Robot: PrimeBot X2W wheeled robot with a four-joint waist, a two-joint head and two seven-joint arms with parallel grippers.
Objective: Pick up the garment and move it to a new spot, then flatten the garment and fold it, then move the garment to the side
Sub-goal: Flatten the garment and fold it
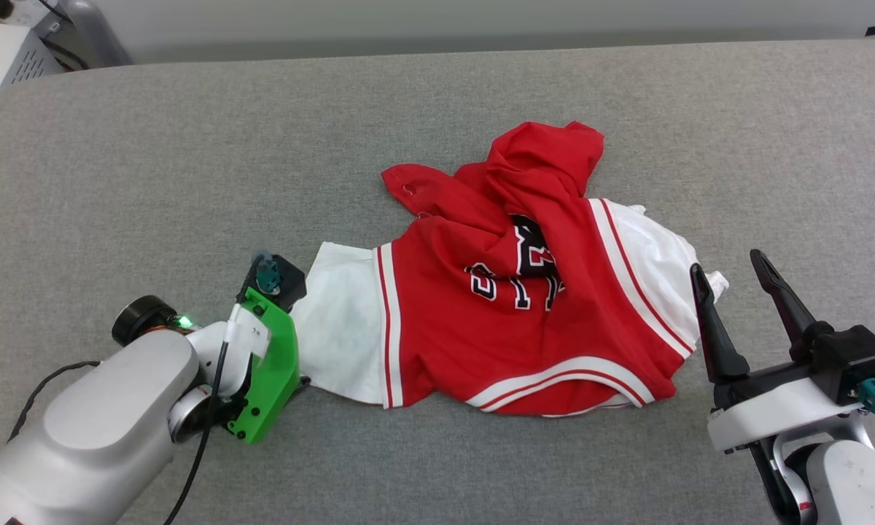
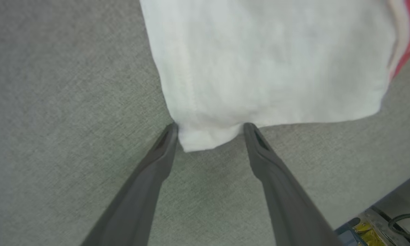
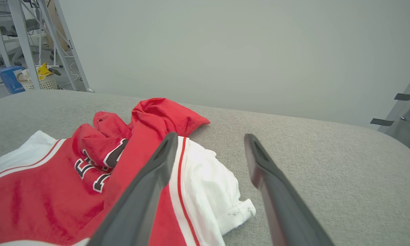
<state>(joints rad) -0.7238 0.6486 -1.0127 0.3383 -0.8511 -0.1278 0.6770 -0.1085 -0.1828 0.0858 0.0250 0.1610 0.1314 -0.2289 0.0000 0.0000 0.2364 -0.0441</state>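
Left gripper [image 2: 210, 131], jaws spread, is straddling a white sleeve corner of the shirt [image 1: 481, 328]; right gripper [image 1: 726, 262] is hovering alongside, likewise spread.

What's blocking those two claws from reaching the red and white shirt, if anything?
Nothing visible. The left gripper has open jaws either side of a white sleeve corner of the garment. The right gripper, jaws open, is beside the other sleeve, whose end shows between the fingers.

A lab or robot test room is suggested: a grey fabric-covered bench [image 1: 153, 146] is set before a bare pale wall [image 3: 242, 51]. Metal frame legs [image 3: 24, 44], a blue box [image 3: 9, 80] and a cluttered white basket [image 3: 42, 83] are seen on the floor behind.
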